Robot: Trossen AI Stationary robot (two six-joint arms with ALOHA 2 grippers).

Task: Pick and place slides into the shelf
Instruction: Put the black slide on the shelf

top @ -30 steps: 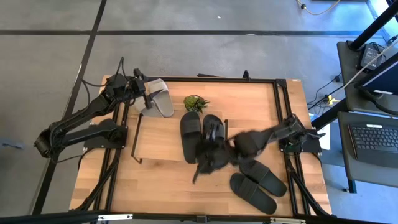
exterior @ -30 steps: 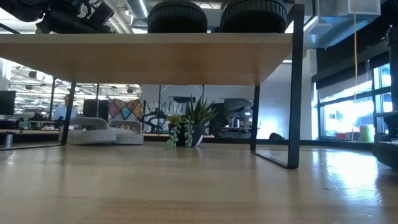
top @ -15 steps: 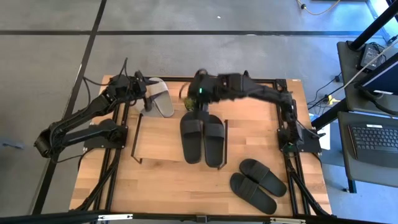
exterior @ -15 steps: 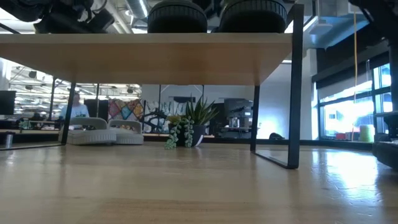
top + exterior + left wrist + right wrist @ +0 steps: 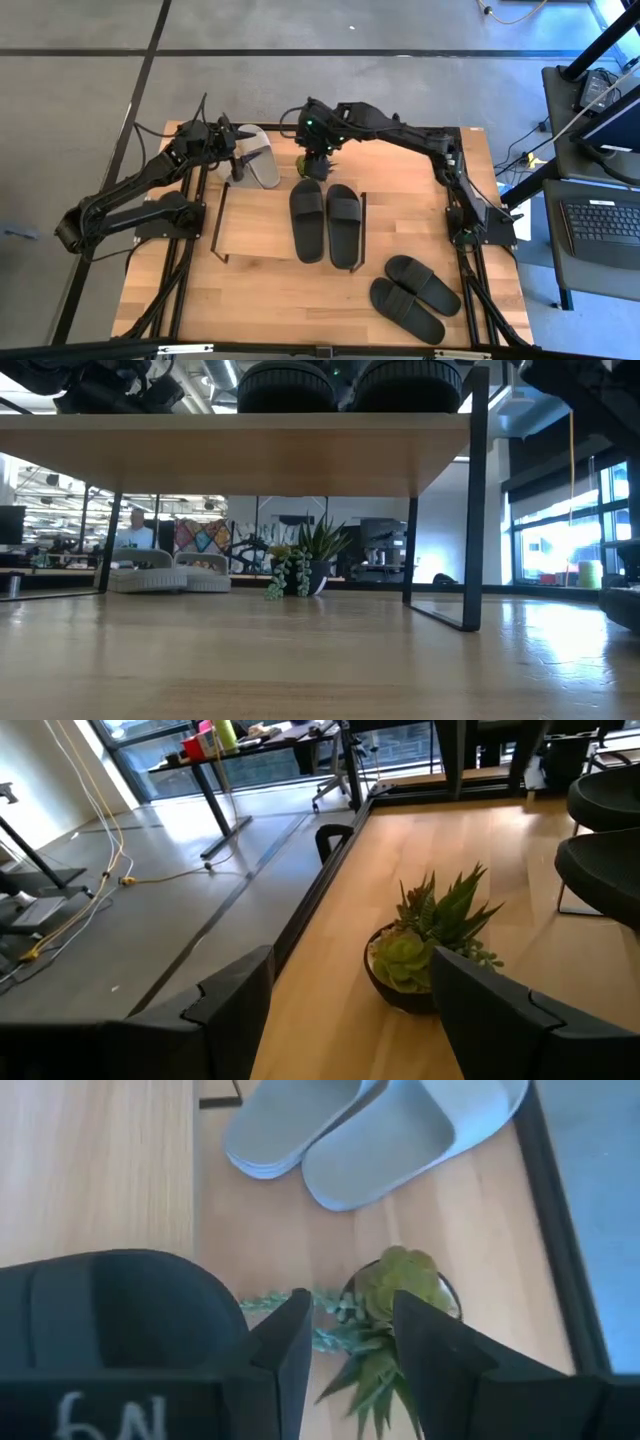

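Note:
Two black slides (image 5: 308, 220) (image 5: 343, 225) lie side by side on their soles on the shelf (image 5: 255, 225), at its right half. Two more black slides (image 5: 425, 285) (image 5: 403, 308) lie on the table near its right near corner. The grey-white pair (image 5: 257, 158) (image 5: 380, 1130) sits on the table by the far edge. My left gripper (image 5: 238, 158) (image 5: 345, 970) hovers open at the grey-white pair. My right gripper (image 5: 316, 152) (image 5: 350, 1320) is open above the small potted plant (image 5: 400, 1285), just past the toes of the shelved slides.
The potted plant (image 5: 322, 168) (image 5: 420, 950) stands right of the grey-white pair, beyond the shelf's far edge. Black table rails (image 5: 450, 180) run along both sides. The shelf's left half is bare board. In the low view the shelf board (image 5: 240, 455) spans overhead.
My right arm has swung from over the shelf's near right part, beside the black slides, down and across toward the table's far edge, and now hangs over the plant. The right-hand black slide stays on the shelf beside the other.

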